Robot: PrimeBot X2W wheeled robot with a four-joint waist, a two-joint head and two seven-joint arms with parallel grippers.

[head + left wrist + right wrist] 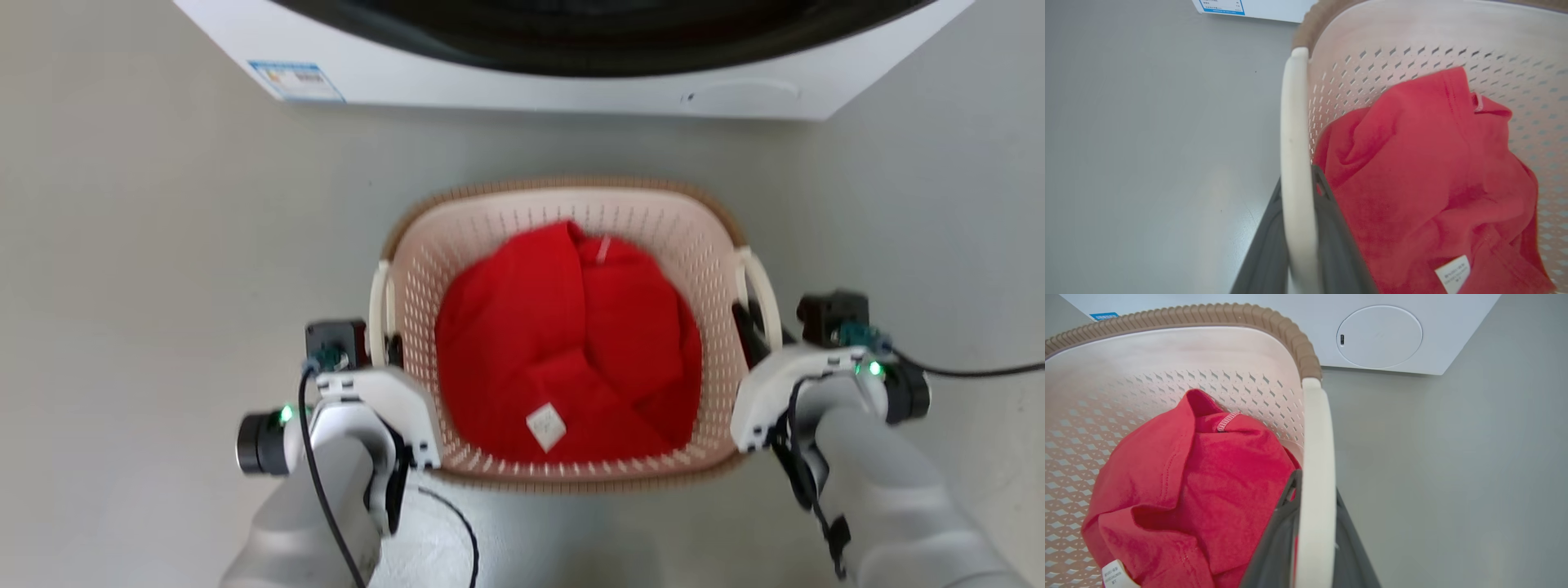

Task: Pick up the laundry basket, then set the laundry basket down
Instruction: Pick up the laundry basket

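On the grey floor [163,245], just near of the white washer [522,90], sits the basket [563,214], midway between the two arms; whether its base touches the floor or hangs off it cannot be told. Its cream perforated walls carry a brown woven-look rim, and a red garment [563,351] lies crumpled inside, filling most of the bottom, with a small white tag [545,426] showing towards the near side.

At the left side, the left end effector [1298,192] is closed on the basket's left handle [1295,134]: one dark finger lies outside the white bar and the other inside it, against the basket wall, both touching the bar. At the right side, the right end effector [1316,490] grips the right handle [1316,437] the same way, one finger between the handle and the garment, the other on the floor side. Both handles stand upright above the rim.

Green lights glow on both wrists in the head view, and black cables trail from each arm. A blue-edged sticker [295,80] sits at the washer's lower left corner, and a round hatch [1379,337] marks its lower right, well beyond the basket's far right corner.
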